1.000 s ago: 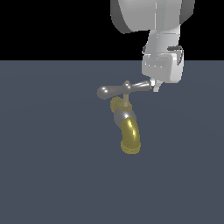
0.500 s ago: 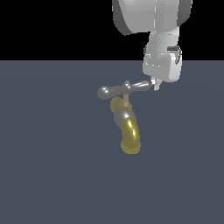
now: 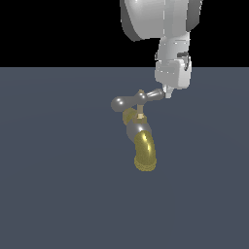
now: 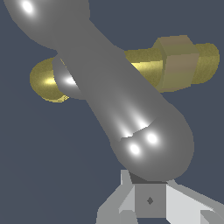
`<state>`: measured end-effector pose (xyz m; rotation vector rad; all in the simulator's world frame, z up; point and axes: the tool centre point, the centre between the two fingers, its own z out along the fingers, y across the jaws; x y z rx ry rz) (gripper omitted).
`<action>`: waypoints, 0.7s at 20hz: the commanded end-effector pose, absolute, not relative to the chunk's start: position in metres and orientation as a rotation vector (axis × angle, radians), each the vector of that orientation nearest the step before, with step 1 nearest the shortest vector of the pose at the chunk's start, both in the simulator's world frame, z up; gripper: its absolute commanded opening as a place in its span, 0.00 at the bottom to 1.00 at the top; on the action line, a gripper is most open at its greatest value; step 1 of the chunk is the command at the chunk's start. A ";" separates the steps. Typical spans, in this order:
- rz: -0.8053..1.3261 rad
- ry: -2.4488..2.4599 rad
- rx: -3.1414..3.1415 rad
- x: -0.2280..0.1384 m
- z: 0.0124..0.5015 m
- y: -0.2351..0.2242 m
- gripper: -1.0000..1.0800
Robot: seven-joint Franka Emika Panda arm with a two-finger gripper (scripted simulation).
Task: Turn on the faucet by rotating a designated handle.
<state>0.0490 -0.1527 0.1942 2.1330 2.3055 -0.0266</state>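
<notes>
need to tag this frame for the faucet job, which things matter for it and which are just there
Part of the job:
- faucet, brass-yellow spout with grey body
- handle, the silver crossbar on the stem
- gripper, at the handle's end on the exterior view's right

Just there:
- dark grey floor; nothing else is lying about

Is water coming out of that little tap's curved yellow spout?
No: nothing flows from the curved brass-yellow spout. The gripper meets one end of the silver crossbar handle.
</notes>
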 end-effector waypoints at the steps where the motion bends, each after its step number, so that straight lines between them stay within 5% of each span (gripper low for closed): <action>1: -0.003 2.356 2.082 0.066 0.196 -0.115 0.00; 9: 0.000 2.359 2.075 0.088 0.197 -0.094 0.00; 10: -0.030 2.300 2.130 0.077 0.194 -0.133 0.00; 14: -0.022 2.316 2.116 0.080 0.195 -0.101 0.00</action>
